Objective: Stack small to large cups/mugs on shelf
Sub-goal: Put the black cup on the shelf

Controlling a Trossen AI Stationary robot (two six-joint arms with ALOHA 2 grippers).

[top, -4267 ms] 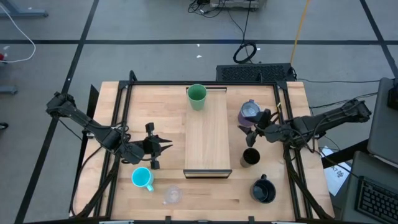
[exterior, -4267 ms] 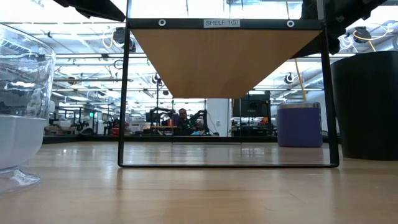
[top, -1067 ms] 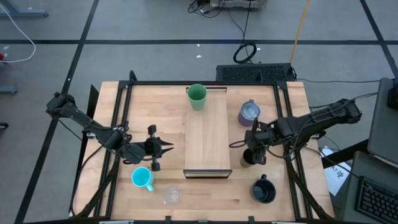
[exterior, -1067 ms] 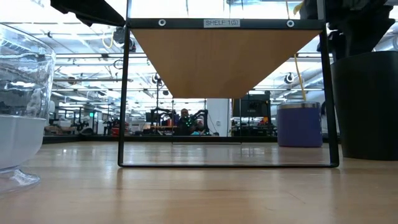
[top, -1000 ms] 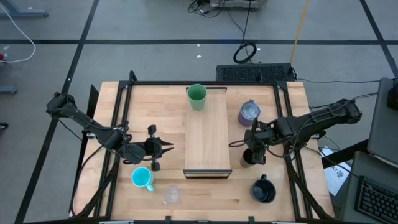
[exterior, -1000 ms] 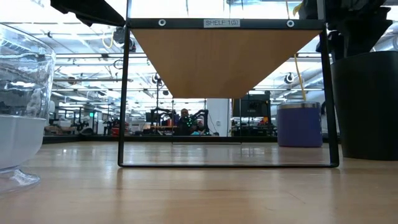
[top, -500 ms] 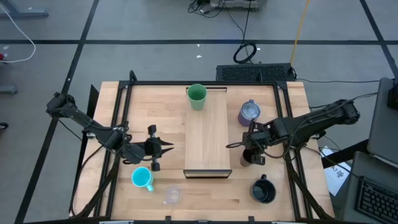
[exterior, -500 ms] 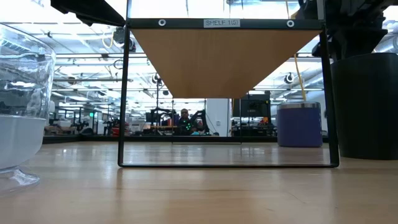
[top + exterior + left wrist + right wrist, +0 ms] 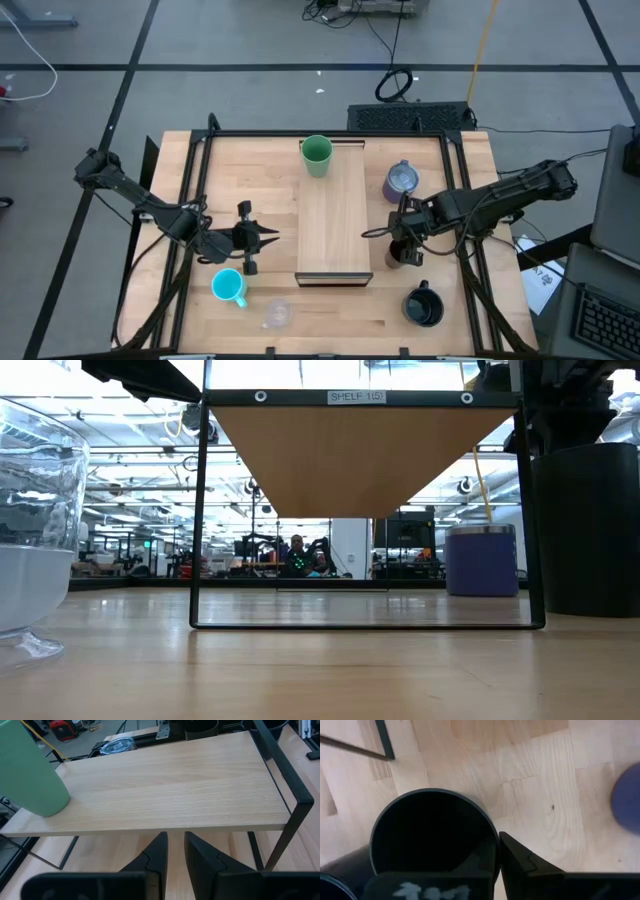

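Right fingers (image 9: 496, 851) closed since; pinch tumbler (image 9: 432, 832) rim.

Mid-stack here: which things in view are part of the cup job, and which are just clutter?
Job: shelf; green cup on it; slim black tumbler, right claw shut on its rim; lavender-grey mug; wide black mug; cyan handled mug; small clear glass.

Clutter: floor cables.

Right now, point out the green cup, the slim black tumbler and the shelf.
green cup (image 9: 317, 151), high view, its rim
slim black tumbler (image 9: 427, 827), right wrist view, its dark inside
shelf (image 9: 334, 225), high view, bare board
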